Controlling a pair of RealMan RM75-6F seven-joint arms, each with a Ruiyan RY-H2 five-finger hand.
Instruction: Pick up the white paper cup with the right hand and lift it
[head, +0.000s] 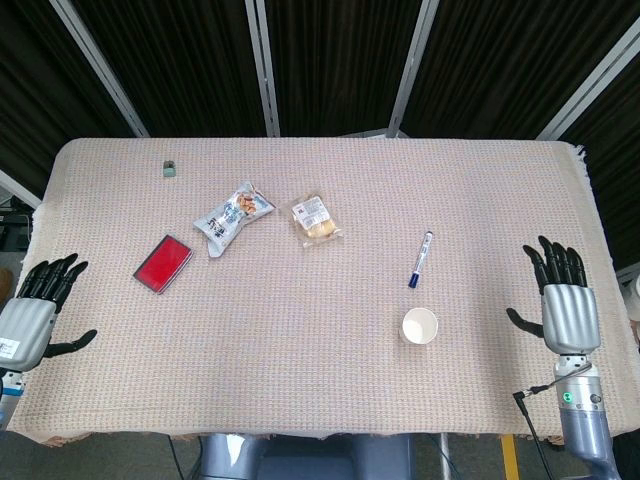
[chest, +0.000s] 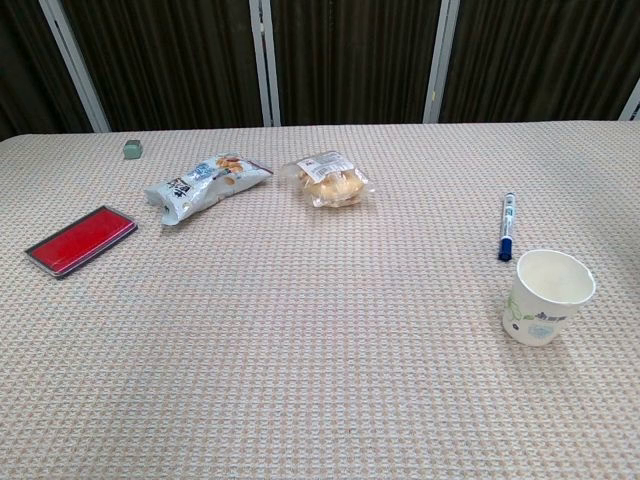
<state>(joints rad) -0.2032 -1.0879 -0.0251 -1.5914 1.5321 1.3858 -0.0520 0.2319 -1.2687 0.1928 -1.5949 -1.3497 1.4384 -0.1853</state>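
The white paper cup stands upright near the right robot hand (fingers spread, grasping nothing), seemingly staged for reach.

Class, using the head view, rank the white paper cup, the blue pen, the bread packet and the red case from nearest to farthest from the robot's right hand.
From the right hand:
1. White paper cup, just to its left.
2. Blue pen, beyond the cup.
3. Bread packet, mid-table.
4. Red case, far left.

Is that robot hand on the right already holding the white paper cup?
No. The right robot hand hovers open above the table, apart from the upright white paper cup, which nothing touches.
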